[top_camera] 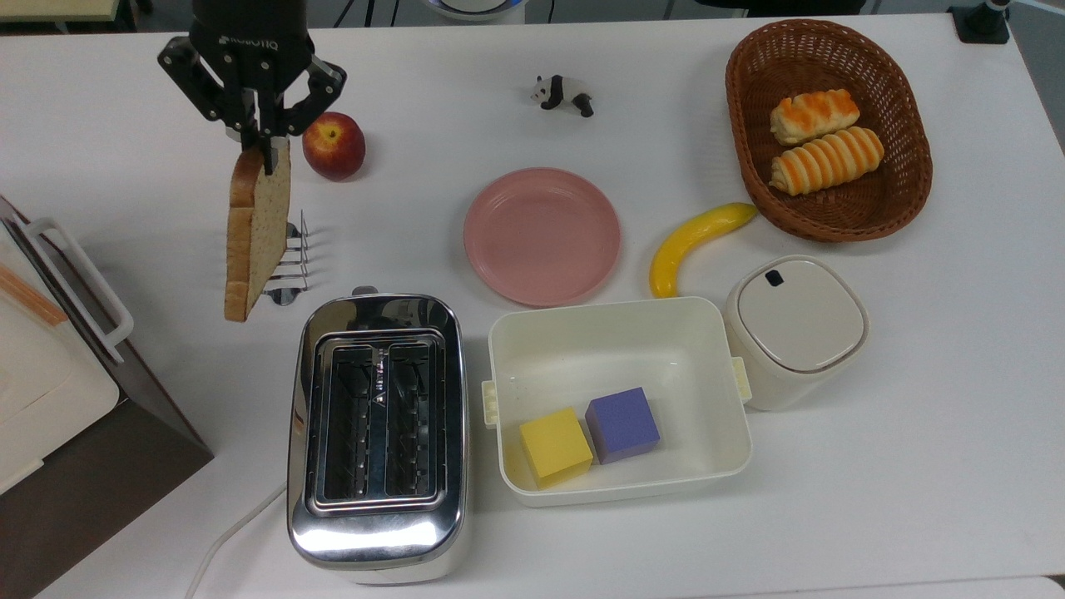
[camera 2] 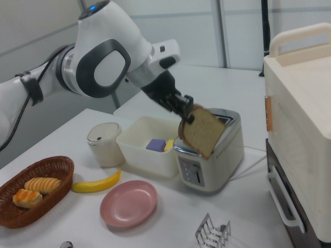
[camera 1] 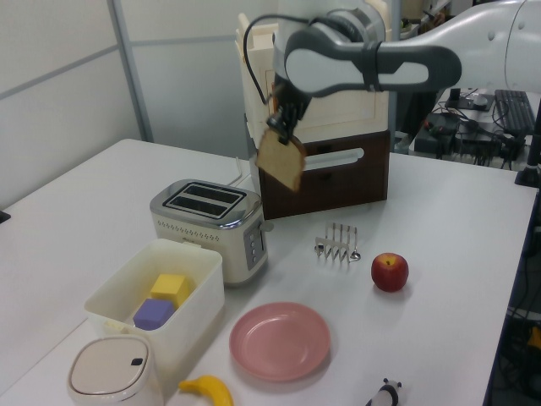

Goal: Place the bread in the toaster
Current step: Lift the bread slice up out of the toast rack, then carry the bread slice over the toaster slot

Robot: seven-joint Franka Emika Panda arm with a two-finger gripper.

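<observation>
Tool [top_camera: 265,148] gripping the bread [top_camera: 252,229] by its top edge, slice hanging tilted in air above toast rack [top_camera: 289,266], toaster [top_camera: 378,433] sitting nearby on tabletop [top_camera: 874,466], slots empty

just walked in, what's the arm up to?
The Panda's gripper has its jaws shut on a slice of bread and holds it in the air, above the wire toast rack and the table. The chrome toaster sits nearby with both slots empty; the bread is not yet over it. An apple, a pink plate and a white tub are untouched.
</observation>
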